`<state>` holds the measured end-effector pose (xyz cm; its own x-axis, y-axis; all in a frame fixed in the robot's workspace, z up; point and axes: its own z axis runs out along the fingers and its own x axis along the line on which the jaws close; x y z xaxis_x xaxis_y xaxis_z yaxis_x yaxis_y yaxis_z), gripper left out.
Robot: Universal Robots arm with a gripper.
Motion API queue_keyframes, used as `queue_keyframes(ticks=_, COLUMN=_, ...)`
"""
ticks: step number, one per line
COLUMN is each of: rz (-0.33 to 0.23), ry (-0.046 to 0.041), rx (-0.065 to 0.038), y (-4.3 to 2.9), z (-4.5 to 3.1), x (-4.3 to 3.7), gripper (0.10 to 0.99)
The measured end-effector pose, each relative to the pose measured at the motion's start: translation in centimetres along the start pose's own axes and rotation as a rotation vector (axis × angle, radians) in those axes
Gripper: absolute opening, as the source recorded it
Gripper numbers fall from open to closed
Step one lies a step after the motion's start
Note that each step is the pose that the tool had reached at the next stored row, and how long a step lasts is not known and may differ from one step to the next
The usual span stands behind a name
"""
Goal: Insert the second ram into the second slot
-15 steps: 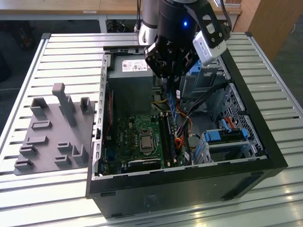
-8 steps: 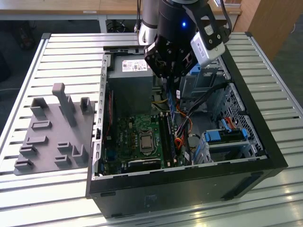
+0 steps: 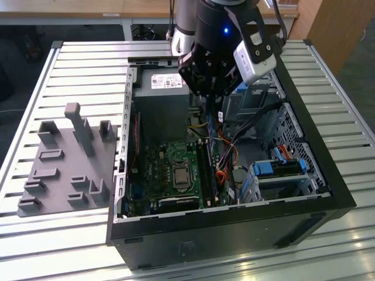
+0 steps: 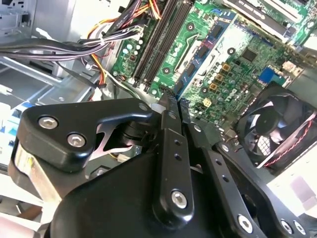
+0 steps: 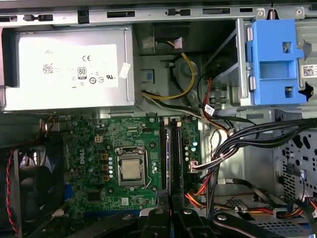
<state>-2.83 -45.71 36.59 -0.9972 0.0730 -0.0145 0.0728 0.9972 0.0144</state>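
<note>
My gripper (image 3: 205,98) hangs over the open computer case (image 3: 328,175), above the top end of the motherboard (image 5: 106,148). Its fingers (image 4: 168,124) are pressed close together, shut on a thin dark strip seen edge-on, the second ram (image 5: 171,218). Two long black memory slots (image 5: 171,153) run side by side right of the processor socket (image 5: 131,168), directly beyond the fingertips in both wrist views. The held ram is above the slots and apart from them. Which of the two is the second slot I cannot tell.
A silver power supply (image 5: 69,69) fills the case's back end. Bundled black, orange and yellow cables (image 5: 237,144) run close beside the slots. A blue drive-bay latch (image 5: 275,59) and a fan (image 4: 277,129) flank the board. A grey fixture tray (image 3: 64,164) lies at the exterior view's left.
</note>
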Motion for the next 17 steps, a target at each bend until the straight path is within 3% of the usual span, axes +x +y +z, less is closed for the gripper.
queue_keyframes(ticks=17, rz=0.119, ry=-0.0017, rx=0.002, y=0.0, z=0.12, x=0.0, gripper=0.137)
